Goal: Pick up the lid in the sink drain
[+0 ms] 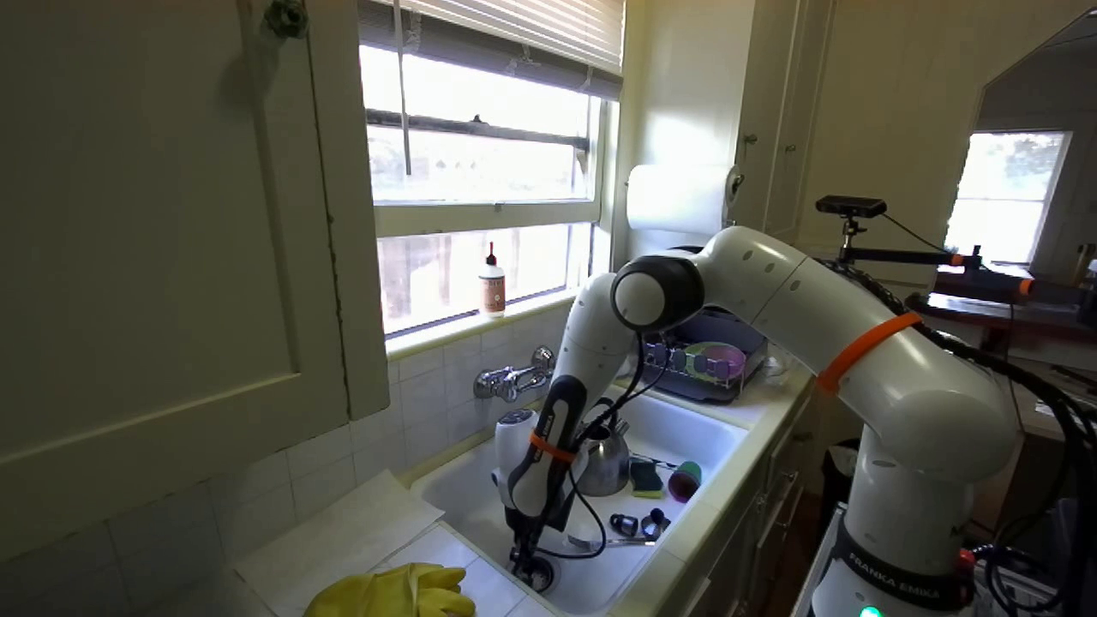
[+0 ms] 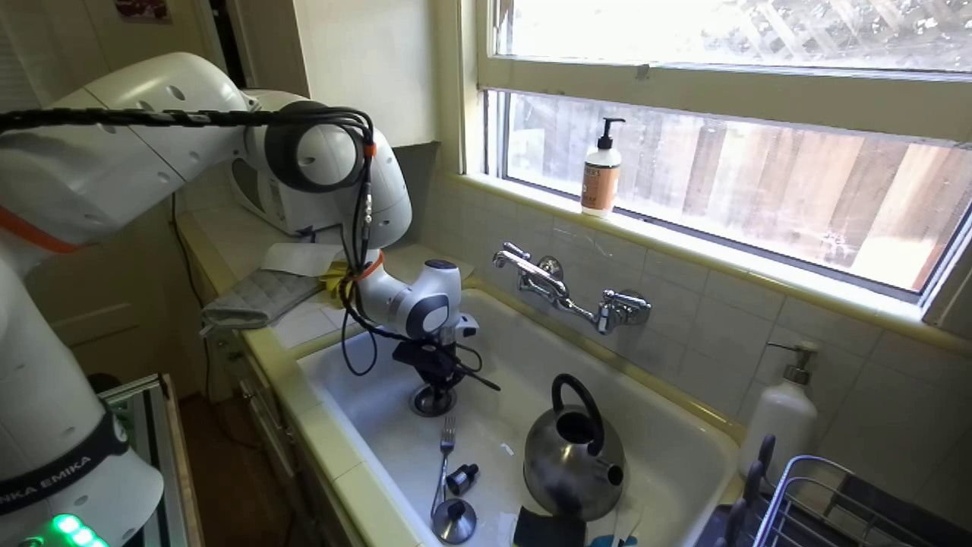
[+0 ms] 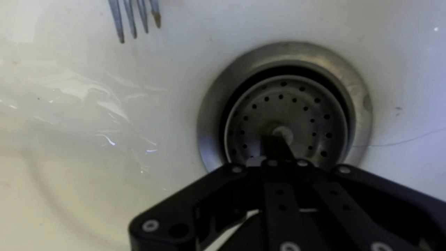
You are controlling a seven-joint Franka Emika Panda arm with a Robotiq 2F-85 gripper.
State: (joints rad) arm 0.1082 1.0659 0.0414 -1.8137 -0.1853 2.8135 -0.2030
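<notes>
One perforated lid [image 3: 296,116] sits within the sink drain [image 3: 289,53], and my hand [image 3: 274,142] looks closed just above it, fingertips [image 3: 272,149] drawn together by the centre knob [image 3: 284,133], though I cannot tell whether they pinch it. In the wrist view the knob peeps out at one o'clock from the tips, so if my grip is missing I should part them, shift that way and straddle it squarely. Then a slow, straight lift suits best, away from the fork [image 3: 131,17] at ten o'clock.
</notes>
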